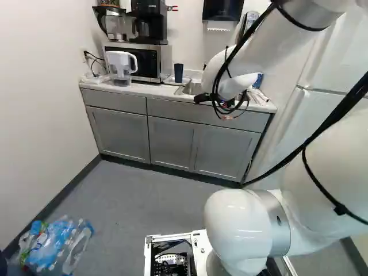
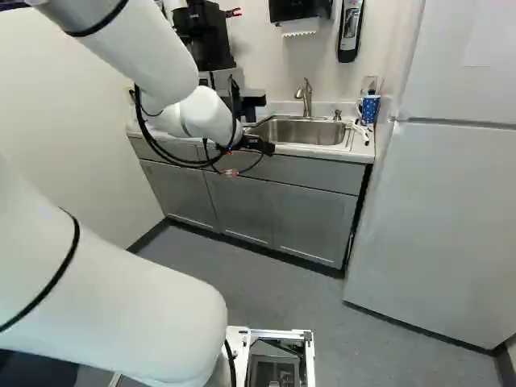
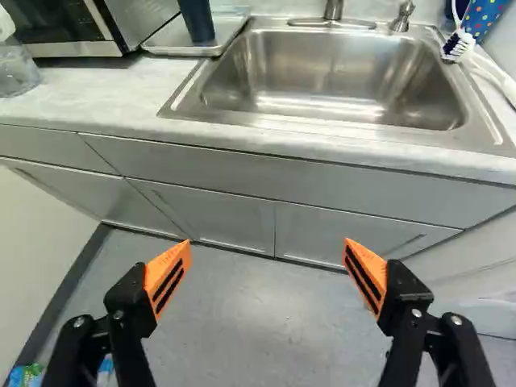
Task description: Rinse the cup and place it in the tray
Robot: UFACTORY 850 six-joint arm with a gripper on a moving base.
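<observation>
Gripper noted short of the sink, outside the counter's front edge; fingers wide apart. Dark cup stands on tray, beside the sink; tray edge adjoins sink rim.

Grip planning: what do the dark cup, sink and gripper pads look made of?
Cup: likely plastic, smooth, opaque dark blue; coated metal possible. Sink: apparently brushed stainless steel, grey with soft streaky reflections. Gripper pads: matte flat orange, rubber or printed plastic.
</observation>
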